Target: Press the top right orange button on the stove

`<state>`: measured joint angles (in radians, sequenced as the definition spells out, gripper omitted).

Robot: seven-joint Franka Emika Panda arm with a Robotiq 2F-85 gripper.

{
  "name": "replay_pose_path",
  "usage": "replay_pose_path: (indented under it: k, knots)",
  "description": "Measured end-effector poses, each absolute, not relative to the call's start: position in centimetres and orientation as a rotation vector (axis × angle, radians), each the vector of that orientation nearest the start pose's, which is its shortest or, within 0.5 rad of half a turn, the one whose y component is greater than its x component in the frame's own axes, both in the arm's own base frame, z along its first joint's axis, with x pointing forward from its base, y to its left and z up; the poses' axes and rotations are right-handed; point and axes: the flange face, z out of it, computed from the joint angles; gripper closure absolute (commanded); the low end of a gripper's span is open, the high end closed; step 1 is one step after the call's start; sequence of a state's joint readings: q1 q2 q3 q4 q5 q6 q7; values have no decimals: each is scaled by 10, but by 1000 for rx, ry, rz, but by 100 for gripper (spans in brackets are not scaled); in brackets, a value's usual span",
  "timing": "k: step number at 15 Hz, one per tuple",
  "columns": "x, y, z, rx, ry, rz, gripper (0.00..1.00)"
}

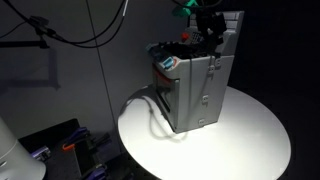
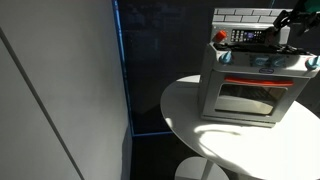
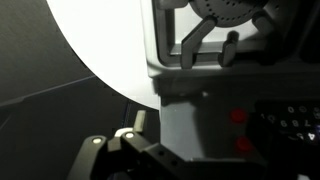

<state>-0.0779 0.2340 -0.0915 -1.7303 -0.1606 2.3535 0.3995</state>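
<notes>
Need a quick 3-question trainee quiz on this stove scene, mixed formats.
1. True or false: the toy stove stands on a round white table.
2. Multiple choice: in both exterior views, the claw is A) over the stove's top, B) down on the floor, C) under the table.
3. Fill in: the round buttons seen in the wrist view are ___ in colour.
Key: 1 true; 2 A; 3 red-orange.

Dim room, black surroundings. Light pools on white table (image 1: 250, 140); overexposed in wrist view, near foreground dark, blurred.
</notes>
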Motion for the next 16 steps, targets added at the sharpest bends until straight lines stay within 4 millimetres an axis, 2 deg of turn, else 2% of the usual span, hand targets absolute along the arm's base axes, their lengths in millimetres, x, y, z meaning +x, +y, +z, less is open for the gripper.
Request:
replay_pose_path:
  k: [16]
  knots:
    - [658, -114, 488, -3090, 765, -670, 0]
